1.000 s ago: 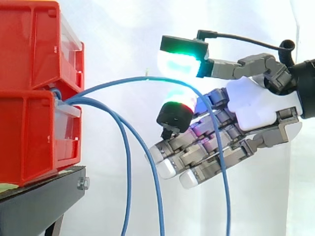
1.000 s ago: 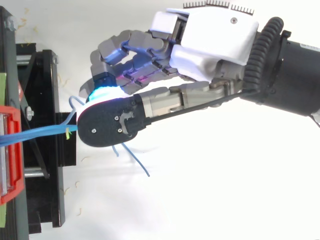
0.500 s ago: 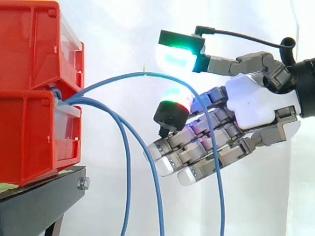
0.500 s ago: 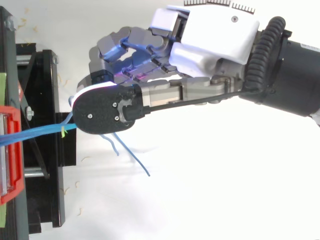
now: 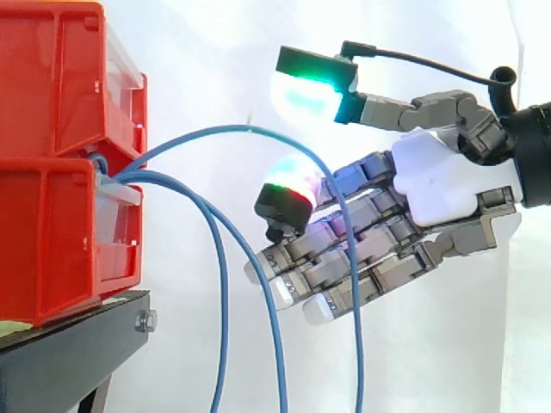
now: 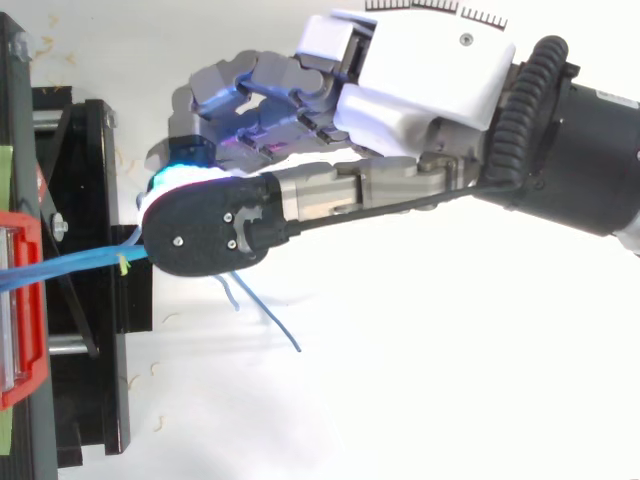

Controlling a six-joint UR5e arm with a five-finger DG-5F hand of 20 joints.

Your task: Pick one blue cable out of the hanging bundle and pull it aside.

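Robot hand [image 5: 448, 185] is held spread at mid-frame about one blue cable [image 5: 215, 132] arched above the bundle [image 5: 225, 292]; pulling aside is judged outstanding

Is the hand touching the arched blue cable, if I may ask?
Cannot tell: in the side view the arched blue cable crosses the hand; contact unclear.

Right of the red bins [image 5: 60, 129] and black stand [image 5: 77, 344] we find open space, crossed by three hanging blue cables [image 5: 225, 292]; one arches past the hand [image 5: 448, 185].
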